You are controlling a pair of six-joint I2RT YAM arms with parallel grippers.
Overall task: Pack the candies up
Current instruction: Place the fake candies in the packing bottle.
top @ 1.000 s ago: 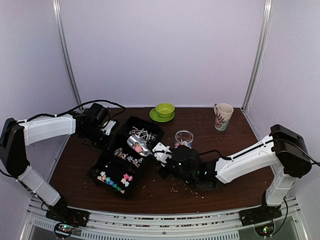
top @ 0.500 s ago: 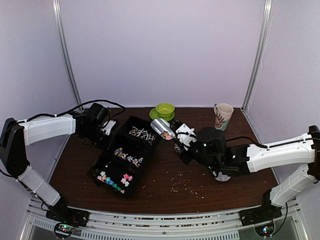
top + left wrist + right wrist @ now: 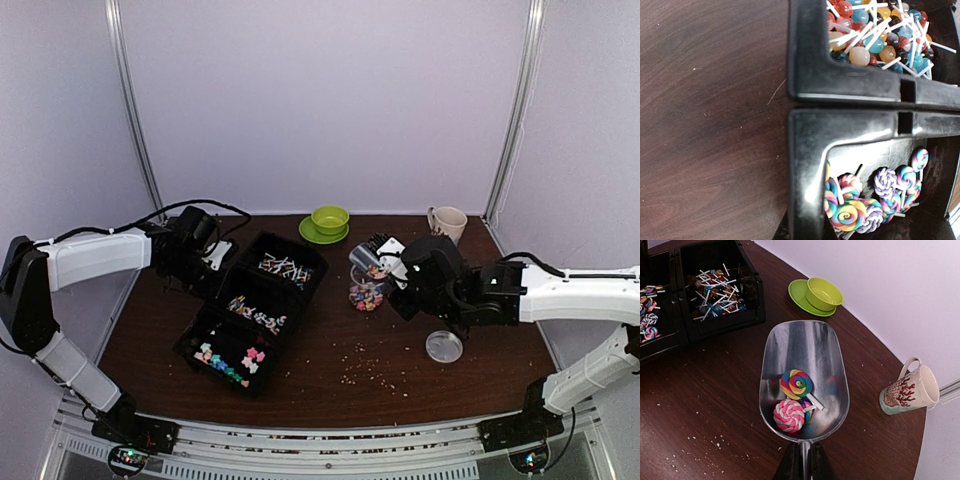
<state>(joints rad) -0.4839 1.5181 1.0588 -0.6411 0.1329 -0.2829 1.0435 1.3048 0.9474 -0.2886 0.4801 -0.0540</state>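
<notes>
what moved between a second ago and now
The right gripper, shut on the scoop, swung right and back from over the middle bin to about over the glass jar, carrying swirl lollipops along. The left arm, the bins and the green bowl stayed put.

Bins (image 3: 215, 335) lie left on the surface (image 3: 480, 380), jar (image 3: 366, 297) to their right, lid (image 3: 444, 346) before it. Behind: bowl (image 3: 329, 218) on saucer (image 3: 308, 232), mug (image 3: 448, 222) far right. Candies (image 3: 796, 384) lie in the scoop (image 3: 805, 345).
</notes>
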